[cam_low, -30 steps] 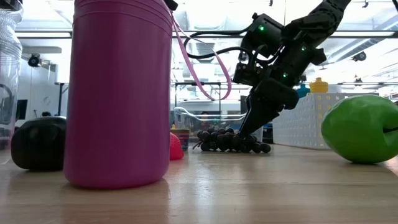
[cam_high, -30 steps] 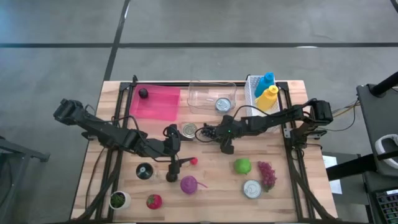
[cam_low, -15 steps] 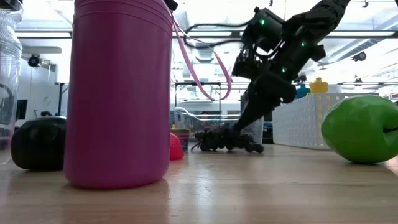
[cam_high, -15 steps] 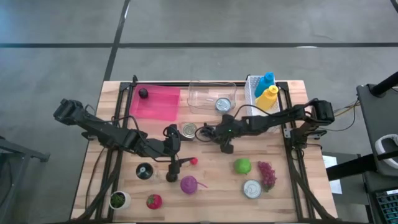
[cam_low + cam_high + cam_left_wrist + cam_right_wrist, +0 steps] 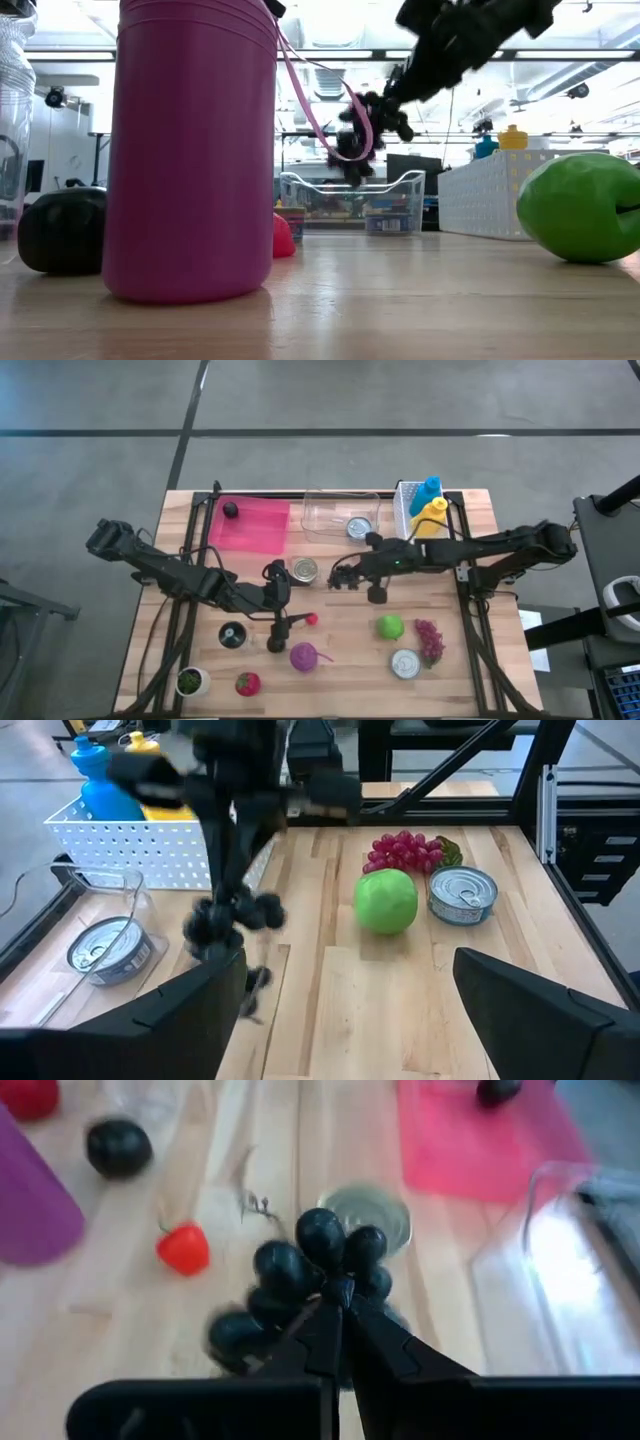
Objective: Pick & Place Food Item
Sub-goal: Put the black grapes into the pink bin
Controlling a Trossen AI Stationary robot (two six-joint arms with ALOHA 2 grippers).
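My right end effector [image 5: 347, 573] is gripping the dark grapes [image 5: 365, 125], holding them in the air above the bench [image 5: 440, 660] near the can [image 5: 304, 569]. My left end effector [image 5: 281, 622] is waiting open beside the purple cup [image 5: 302, 656].

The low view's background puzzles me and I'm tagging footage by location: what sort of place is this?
Probably a robotics lab or workshop, not a kitchen: the wooden table sits on bare concrete floor, toy food like the black grapes held by the right gripper is laid out, and strip-lit ceilings show behind.

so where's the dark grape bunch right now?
In the high view the dark grape bunch hangs off the table in the right gripper, mid-table, right of the open can.
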